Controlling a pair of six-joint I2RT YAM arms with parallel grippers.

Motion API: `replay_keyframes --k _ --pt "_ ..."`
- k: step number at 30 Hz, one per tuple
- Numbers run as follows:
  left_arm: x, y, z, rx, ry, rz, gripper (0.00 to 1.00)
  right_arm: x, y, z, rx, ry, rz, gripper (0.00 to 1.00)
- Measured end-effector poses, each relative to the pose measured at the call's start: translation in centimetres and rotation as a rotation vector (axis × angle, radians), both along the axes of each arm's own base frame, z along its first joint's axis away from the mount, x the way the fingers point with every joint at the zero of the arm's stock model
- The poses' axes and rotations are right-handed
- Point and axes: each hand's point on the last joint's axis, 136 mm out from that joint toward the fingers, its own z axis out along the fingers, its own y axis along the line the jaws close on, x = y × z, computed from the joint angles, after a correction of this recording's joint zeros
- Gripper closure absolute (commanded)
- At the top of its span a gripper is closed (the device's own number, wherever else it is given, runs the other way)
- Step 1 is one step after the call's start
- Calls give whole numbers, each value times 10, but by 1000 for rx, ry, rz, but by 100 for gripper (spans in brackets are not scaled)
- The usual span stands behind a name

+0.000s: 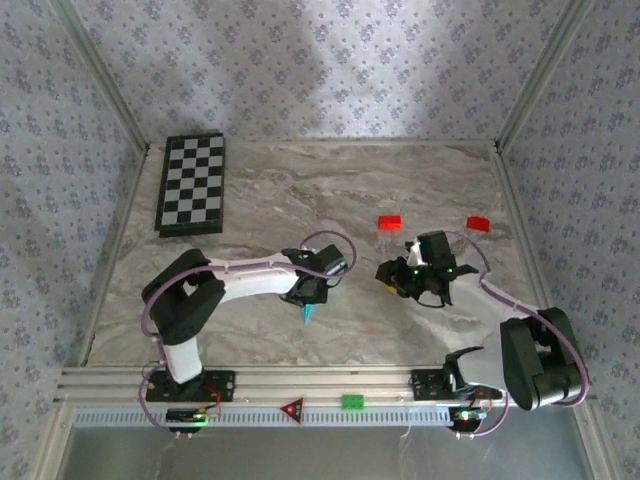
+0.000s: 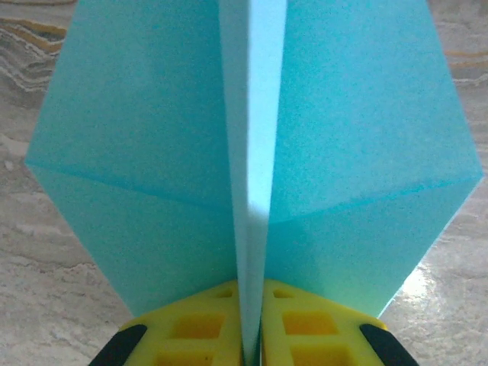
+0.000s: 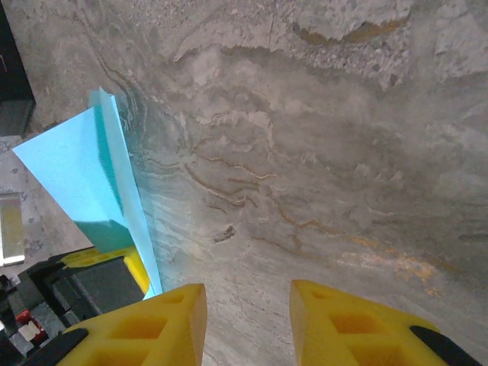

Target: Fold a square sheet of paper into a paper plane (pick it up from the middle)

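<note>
The paper plane (image 2: pixel 152 152) is light cyan-blue, and its centre fold stands upright between the yellow fingers of my left gripper (image 2: pixel 250 305), which is shut on it. A wing spreads out to each side. From above, the plane's tip (image 1: pixel 308 315) pokes out below my left gripper (image 1: pixel 306 294) at the table's middle front. In the right wrist view the plane (image 3: pixel 76 175) stands at the left, held up off the marble. My right gripper (image 3: pixel 248 305) is open over bare marble with nothing between its fingers, to the right of the plane and apart from it. It also appears from above (image 1: pixel 395 275).
A black-and-white chessboard (image 1: pixel 192 183) lies at the back left. Two small red blocks (image 1: pixel 389 222) (image 1: pixel 478 224) sit behind the right gripper. A green block (image 1: pixel 352 402) and a red triangle (image 1: pixel 292 408) rest on the front rail. Patterned walls enclose the table.
</note>
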Motion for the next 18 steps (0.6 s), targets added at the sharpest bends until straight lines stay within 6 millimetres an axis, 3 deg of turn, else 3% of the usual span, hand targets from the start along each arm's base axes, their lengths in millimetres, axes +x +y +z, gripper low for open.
replay_keyframes --k 18 --pt "0 3 -6 -16 -7 57 69 -3 11 0 9 1 27 63"
